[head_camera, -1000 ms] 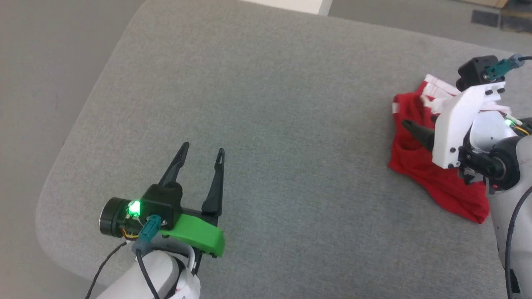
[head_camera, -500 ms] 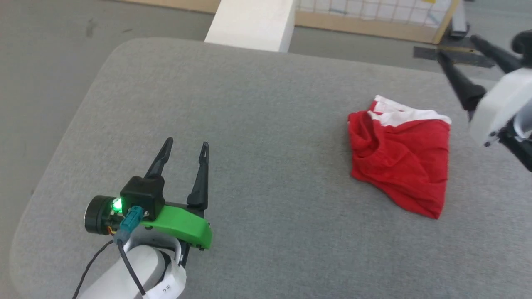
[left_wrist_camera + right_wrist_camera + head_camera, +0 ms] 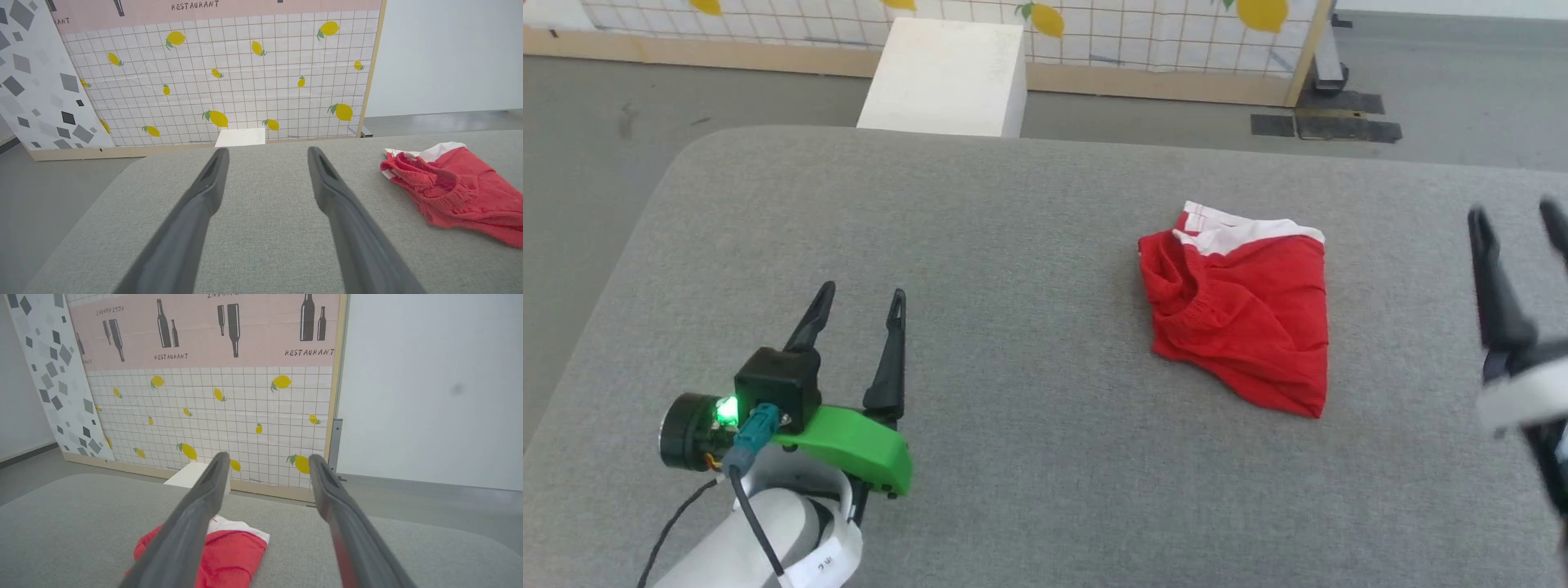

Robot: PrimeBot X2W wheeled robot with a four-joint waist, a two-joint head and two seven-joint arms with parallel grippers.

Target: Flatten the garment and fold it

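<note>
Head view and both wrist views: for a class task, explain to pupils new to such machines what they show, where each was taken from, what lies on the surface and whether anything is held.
This is a two-armed robot; each arm ends in a pincer with two fingers. The head view looks down from its head: the left pincer at lower left, the right pincer at the right edge. Each wrist view looks along one pincer's fingers. On the grey padded surface lie crumpled red shorts with white trim, nearer the right pincer. Both pincers are open and hold nothing. Behind stand a white block and a lemon-patterned panel.
</note>
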